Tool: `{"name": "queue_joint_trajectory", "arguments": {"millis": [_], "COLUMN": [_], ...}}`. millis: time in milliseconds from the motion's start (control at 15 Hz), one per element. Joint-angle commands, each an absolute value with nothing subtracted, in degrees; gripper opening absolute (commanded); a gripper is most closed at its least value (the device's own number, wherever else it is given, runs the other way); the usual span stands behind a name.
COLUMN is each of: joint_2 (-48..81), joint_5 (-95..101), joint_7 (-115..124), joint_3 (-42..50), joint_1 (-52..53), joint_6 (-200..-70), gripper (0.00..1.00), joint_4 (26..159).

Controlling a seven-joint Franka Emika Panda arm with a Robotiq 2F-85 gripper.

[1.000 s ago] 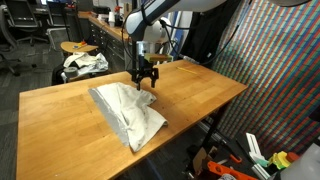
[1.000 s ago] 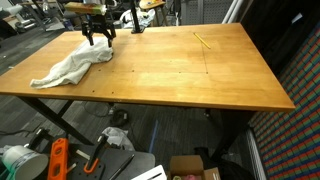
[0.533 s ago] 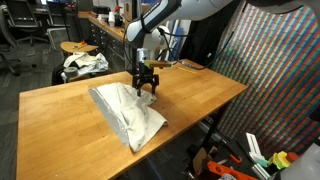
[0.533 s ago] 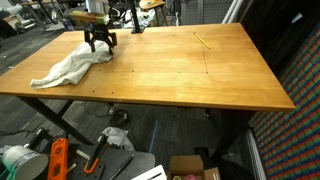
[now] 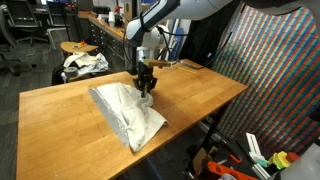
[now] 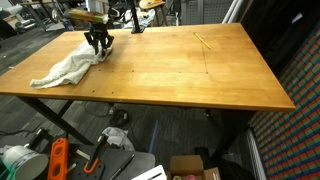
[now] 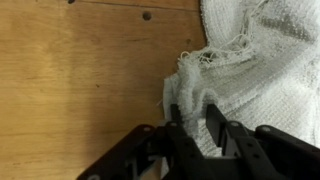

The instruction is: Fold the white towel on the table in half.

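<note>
The white towel [image 5: 126, 112] lies crumpled on the wooden table [image 5: 60, 110]; it also shows in the other exterior view as a rumpled heap [image 6: 68, 66]. My gripper [image 5: 146, 88] stands over the towel's far corner, and in an exterior view it [image 6: 100, 46] is down at the towel's end. In the wrist view the towel [image 7: 250, 60] fills the right side, and its frayed corner rises in a fold between the two black fingers [image 7: 215, 125]. My gripper [image 7: 196, 118] has its jaws closing on that fold.
A thin yellow stick [image 6: 202, 40] lies on the table's far side. A stool with a cloth bundle [image 5: 82, 62] stands beyond the table. A patterned screen [image 5: 270, 70] rises beside it. Tools and boxes [image 6: 60, 158] clutter the floor below the table edge.
The jaws stood wide open over the towel's corner and are now closing in on a fold of it. The arm has come down slightly; the towel has barely moved.
</note>
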State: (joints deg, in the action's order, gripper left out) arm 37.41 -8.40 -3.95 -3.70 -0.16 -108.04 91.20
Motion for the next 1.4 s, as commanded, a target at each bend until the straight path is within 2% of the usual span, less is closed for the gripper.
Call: {"name": "queue_joint_trajectory", "arguments": {"millis": [0,67,200,267,400,600,1333], "joint_2": [36.2,35.9,34.3,33.1,31.4,29.5,40.4], "joint_5": [-9.6,-9.5,-8.3,-7.5,-5.4,-0.1,8.3], "joint_7": [-3.6,-3.4,-2.0,-1.2,0.1,2.7,14.5], "joint_3": [-4.0,-4.0,-3.6,-3.5,-3.4,-3.7,-4.5], "joint_1": [-0.3,-0.2,1.0,1.8,3.6,7.8,19.9], "joint_6": [-106.4,-106.6,-108.3,-108.5,-108.1,-107.5,-102.0], "gripper": [0.1,0.06,0.05,0.09,0.12,0.11,0.11], "joint_4": [89.8,89.8,89.9,90.1,89.9,89.4,70.1]}}
